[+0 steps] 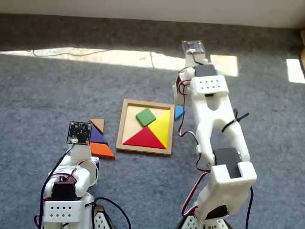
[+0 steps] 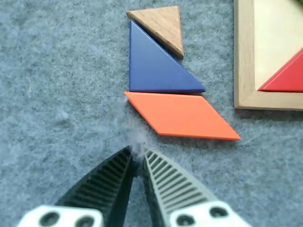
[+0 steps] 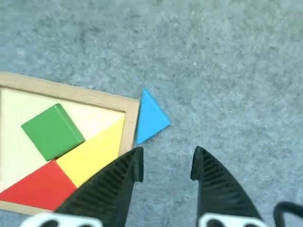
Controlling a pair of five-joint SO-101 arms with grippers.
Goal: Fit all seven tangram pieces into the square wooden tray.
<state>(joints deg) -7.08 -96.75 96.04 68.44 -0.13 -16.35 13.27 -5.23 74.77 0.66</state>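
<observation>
The square wooden tray [image 1: 123,125] lies mid-carpet and holds a green square [image 1: 146,117], a yellow triangle [image 1: 163,127] and a red triangle [image 1: 143,138]. A light blue triangle [image 1: 179,112] lies against the tray's right rim outside it. My right gripper [image 3: 167,156] is open, a little short of that blue triangle [image 3: 150,118], beside the tray corner [image 3: 132,106]. Left of the tray sit a wooden triangle [image 2: 161,23], a dark blue triangle [image 2: 154,66] and an orange parallelogram [image 2: 182,116]. My left gripper [image 2: 138,157] is shut and empty, just short of the parallelogram.
Grey carpet surrounds everything. The right arm [image 1: 214,114] stretches along the tray's right side, with cables hanging near it. The left arm [image 1: 71,186] stands at the front left. A sunlit strip [image 1: 95,56] crosses the far carpet.
</observation>
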